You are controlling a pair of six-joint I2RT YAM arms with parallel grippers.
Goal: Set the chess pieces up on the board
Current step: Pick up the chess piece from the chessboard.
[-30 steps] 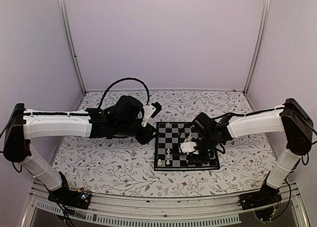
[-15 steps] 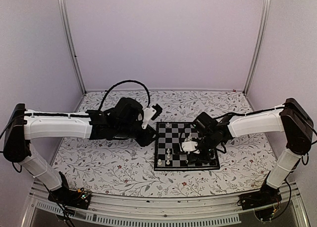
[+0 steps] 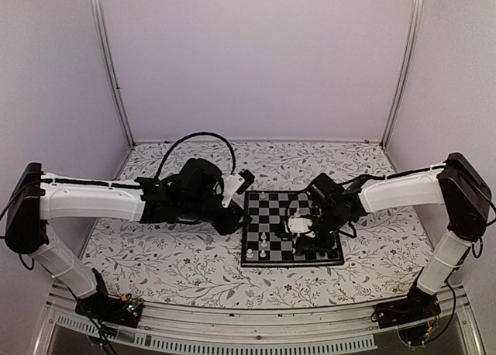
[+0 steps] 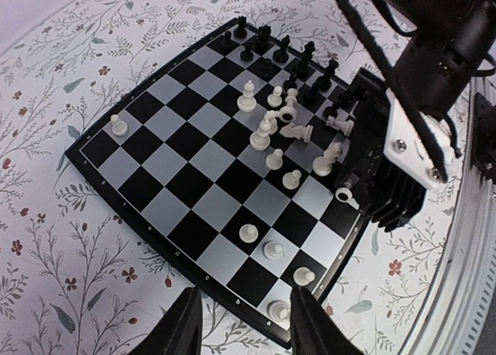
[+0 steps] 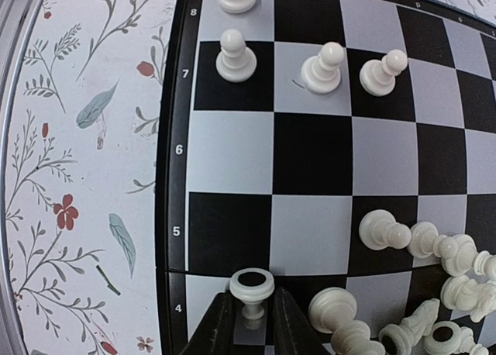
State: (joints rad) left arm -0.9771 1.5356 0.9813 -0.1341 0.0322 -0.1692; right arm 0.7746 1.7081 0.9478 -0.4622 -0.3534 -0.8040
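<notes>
Pinching a white pawn (image 5: 252, 281) upside down in the right gripper (image 5: 253, 307), over the board (image 5: 232, 153) at its numbered edge.
Edging slightly toward the far side since a second ago, beside the tumbled white pieces (image 5: 434, 293); keeping the left gripper (image 4: 244, 312) spread and empty off the board's left edge, now drawn a little nearer.

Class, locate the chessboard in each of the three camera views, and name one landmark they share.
Top external: the board sits just right of centre.
Left wrist: the board fills the middle, turned diamond-wise.
Right wrist: the board fills most of the frame, numbered edge at left.
Shared landmark: white pieces grouped near one corner.
</notes>
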